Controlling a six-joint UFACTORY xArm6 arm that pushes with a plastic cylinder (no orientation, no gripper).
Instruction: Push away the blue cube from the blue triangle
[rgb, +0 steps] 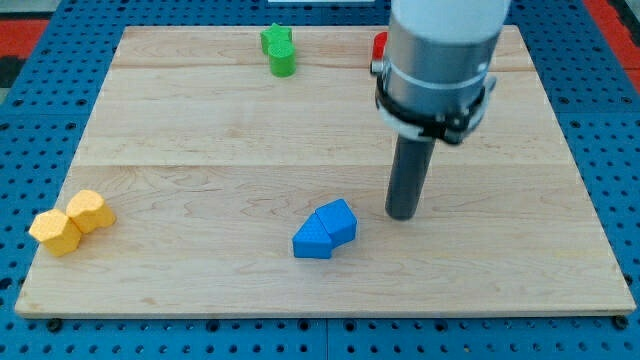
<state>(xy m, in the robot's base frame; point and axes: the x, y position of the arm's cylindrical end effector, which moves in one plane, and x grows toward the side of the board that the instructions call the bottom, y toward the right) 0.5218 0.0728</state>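
Observation:
Two blue blocks lie touching near the middle bottom of the wooden board (200, 150). The one toward the view's right and slightly higher (337, 219) looks like the blue cube; the one at lower left (313, 238) looks like the blue triangle, though the shapes are hard to tell apart. My tip (402, 213) stands on the board just to the view's right of the blue pair, a short gap from the right-hand blue block, not touching it.
A green block (279, 49) sits near the top edge. A red block (380, 46) shows at the top, partly hidden behind the arm. Two yellow blocks (70, 222) lie touching at the left bottom edge.

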